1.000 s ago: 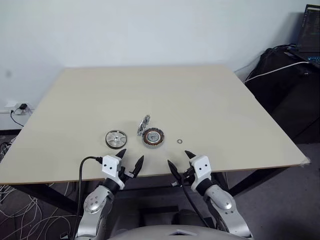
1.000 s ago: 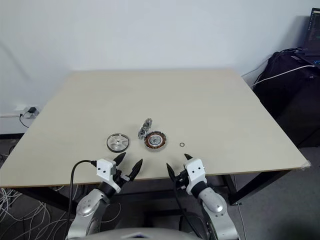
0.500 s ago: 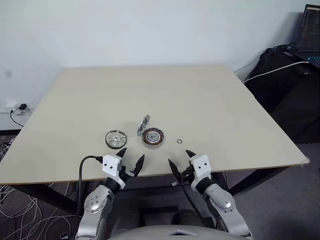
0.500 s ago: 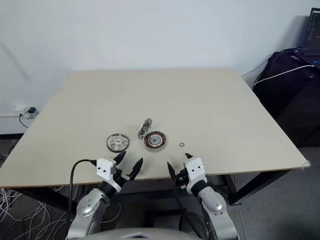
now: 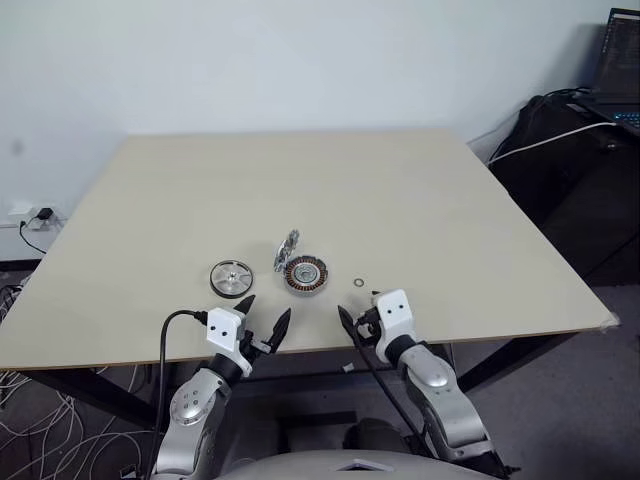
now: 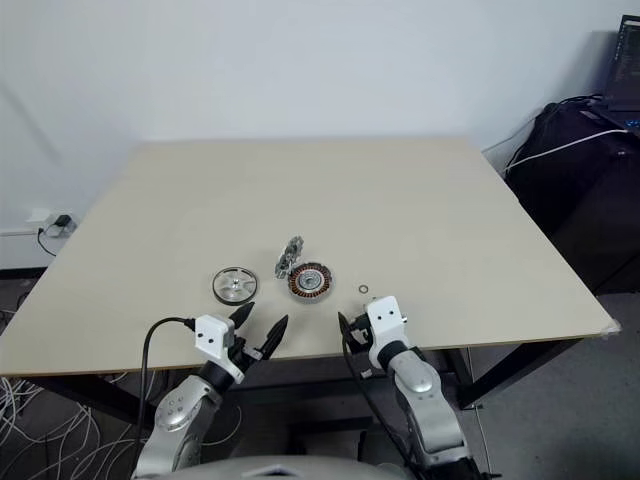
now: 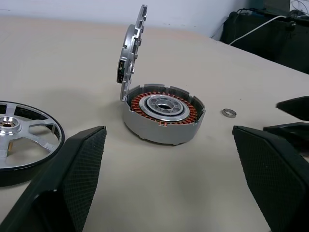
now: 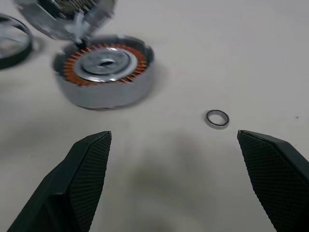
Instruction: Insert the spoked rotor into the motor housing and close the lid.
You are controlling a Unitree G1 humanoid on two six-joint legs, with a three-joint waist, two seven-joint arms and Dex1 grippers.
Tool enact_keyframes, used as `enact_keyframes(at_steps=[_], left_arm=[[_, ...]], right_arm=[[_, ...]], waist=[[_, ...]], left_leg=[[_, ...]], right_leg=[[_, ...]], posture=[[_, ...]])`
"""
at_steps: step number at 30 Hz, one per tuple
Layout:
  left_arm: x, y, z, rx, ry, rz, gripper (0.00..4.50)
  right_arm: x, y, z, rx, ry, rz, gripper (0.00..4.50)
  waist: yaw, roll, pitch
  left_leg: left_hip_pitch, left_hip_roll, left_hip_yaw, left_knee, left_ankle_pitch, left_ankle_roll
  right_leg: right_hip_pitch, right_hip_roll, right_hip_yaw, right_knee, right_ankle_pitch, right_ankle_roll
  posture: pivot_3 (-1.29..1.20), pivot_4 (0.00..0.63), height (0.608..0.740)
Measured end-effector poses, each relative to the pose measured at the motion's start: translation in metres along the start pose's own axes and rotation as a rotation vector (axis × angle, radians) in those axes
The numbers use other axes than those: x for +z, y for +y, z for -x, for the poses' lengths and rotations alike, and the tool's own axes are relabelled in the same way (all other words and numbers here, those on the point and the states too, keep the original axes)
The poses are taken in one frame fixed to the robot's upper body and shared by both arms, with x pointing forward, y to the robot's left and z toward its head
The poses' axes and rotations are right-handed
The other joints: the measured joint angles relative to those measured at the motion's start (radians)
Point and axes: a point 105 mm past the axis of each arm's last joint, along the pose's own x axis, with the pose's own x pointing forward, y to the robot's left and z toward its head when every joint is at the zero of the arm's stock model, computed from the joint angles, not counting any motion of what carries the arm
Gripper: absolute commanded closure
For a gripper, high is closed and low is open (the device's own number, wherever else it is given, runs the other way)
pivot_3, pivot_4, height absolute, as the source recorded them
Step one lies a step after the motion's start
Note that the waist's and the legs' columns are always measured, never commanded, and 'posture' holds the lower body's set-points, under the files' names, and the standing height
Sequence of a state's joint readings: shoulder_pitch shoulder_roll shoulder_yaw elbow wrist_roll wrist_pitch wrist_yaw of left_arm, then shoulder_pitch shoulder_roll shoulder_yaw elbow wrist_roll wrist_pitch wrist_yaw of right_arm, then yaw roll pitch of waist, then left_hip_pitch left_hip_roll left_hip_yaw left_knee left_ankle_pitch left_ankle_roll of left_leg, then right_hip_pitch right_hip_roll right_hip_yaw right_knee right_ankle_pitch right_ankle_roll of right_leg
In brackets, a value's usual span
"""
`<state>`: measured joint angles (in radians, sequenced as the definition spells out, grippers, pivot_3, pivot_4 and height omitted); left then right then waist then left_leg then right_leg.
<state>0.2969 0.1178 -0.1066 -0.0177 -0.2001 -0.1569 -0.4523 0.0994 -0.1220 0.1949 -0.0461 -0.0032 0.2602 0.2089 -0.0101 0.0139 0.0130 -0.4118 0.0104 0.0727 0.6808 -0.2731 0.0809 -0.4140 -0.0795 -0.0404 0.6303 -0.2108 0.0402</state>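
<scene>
Lower centre of the frame: we see the rotor (image 5: pixel 231 278) just left of the housing (image 5: pixel 306 274), lid (image 5: pixel 287 250) propped against its far edge. Left gripper (image 5: pixel 260 322) and right gripper (image 5: pixel 358 315) hover spread (nothing held). Next, we judge: grasp the small ring right of the housing.

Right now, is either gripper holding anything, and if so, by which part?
Nothing is held. The left gripper and right gripper are both open and empty near the table edge, short of the rotor, housing and lid.
</scene>
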Motion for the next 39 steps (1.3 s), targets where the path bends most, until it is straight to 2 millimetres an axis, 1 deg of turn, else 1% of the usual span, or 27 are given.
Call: enact_keyframes(at_steps=[6, 9, 12, 18, 22, 27, 30, 31, 39], left_arm=[[0.000, -0.001, -0.001, -0.007, 0.000, 0.000, 0.06], [-0.001, 0.000, -0.001, -0.007, 0.001, 0.000, 0.06], [0.000, 0.000, -0.002, -0.007, -0.001, -0.001, 0.06], [-0.001, 0.000, -0.001, 0.001, 0.000, 0.003, 0.06], [0.000, -0.001, -0.001, 0.010, -0.003, 0.006, 0.06], [0.001, -0.001, -0.001, 0.012, -0.005, 0.005, 0.06], [0.001, -0.001, -0.001, 0.011, -0.007, 0.004, 0.00], [0.001, -0.001, -0.001, 0.010, -0.007, 0.004, 0.00], [0.002, -0.002, -0.001, 0.003, -0.007, 0.001, 0.00]], right_arm=[[0.011, -0.015, -0.021, -0.083, 0.028, -0.042, 0.00], [0.013, -0.020, -0.031, -0.103, 0.049, -0.074, 0.00], [0.011, -0.025, -0.041, -0.117, 0.076, -0.084, 0.00], [0.003, -0.030, -0.054, -0.121, 0.129, -0.114, 0.00], [-0.002, -0.030, -0.059, -0.120, 0.153, -0.129, 0.00], [-0.002, -0.029, -0.063, -0.118, 0.151, -0.136, 0.00], [-0.003, -0.028, -0.064, -0.121, 0.150, -0.140, 0.63], [-0.003, -0.029, -0.065, -0.125, 0.151, -0.142, 0.90], [-0.004, -0.035, -0.064, -0.152, 0.149, -0.160, 3.48]], waist=[[0.000, 0.000, 0.000], [-0.001, 0.000, 0.000], [-0.002, 0.001, 0.000], [-0.005, 0.001, 0.000], [-0.005, 0.001, 0.000], [-0.010, 0.002, -0.001], [-0.013, 0.002, -0.001], [-0.014, 0.002, -0.001], [-0.017, 0.005, -0.003]], left_leg=[[0.000, 0.000, 0.000, 0.000, 0.000, 0.000], [0.000, 0.000, 0.001, 0.000, 0.000, 0.000], [0.000, -0.001, 0.002, 0.000, 0.000, 0.000], [0.000, -0.001, 0.002, 0.000, 0.000, 0.001], [0.001, -0.001, 0.002, 0.000, 0.001, 0.001], [0.002, -0.001, 0.003, 0.000, 0.001, 0.001], [0.002, -0.001, 0.003, 0.001, 0.001, 0.001], [0.002, -0.001, 0.003, 0.001, 0.001, 0.001], [0.002, 0.000, 0.003, 0.000, 0.000, 0.000]], right_leg=[[0.000, 0.001, 0.000, 0.000, 0.000, 0.000], [0.000, 0.002, 0.000, 0.000, 0.000, 0.000], [0.000, 0.003, 0.000, 0.000, 0.000, 0.000], [0.000, 0.006, 0.001, 0.001, 0.001, 0.000], [0.000, 0.006, 0.001, 0.001, 0.001, 0.000], [0.001, 0.006, 0.001, 0.002, 0.001, 0.001], [0.001, 0.006, 0.001, 0.002, 0.001, 0.001], [0.001, 0.006, 0.001, 0.003, 0.001, 0.001], [0.001, 0.006, 0.002, 0.003, 0.001, 0.000]], posture=[[0.00, 0.000, 0.740], [0.00, 0.000, 0.740], [0.00, 0.000, 0.740], [0.00, 0.000, 0.740], [0.00, 0.000, 0.740], [0.00, 0.000, 0.740], [0.00, 0.000, 0.740], [0.00, 0.000, 0.740], [0.00, 0.000, 0.740]])
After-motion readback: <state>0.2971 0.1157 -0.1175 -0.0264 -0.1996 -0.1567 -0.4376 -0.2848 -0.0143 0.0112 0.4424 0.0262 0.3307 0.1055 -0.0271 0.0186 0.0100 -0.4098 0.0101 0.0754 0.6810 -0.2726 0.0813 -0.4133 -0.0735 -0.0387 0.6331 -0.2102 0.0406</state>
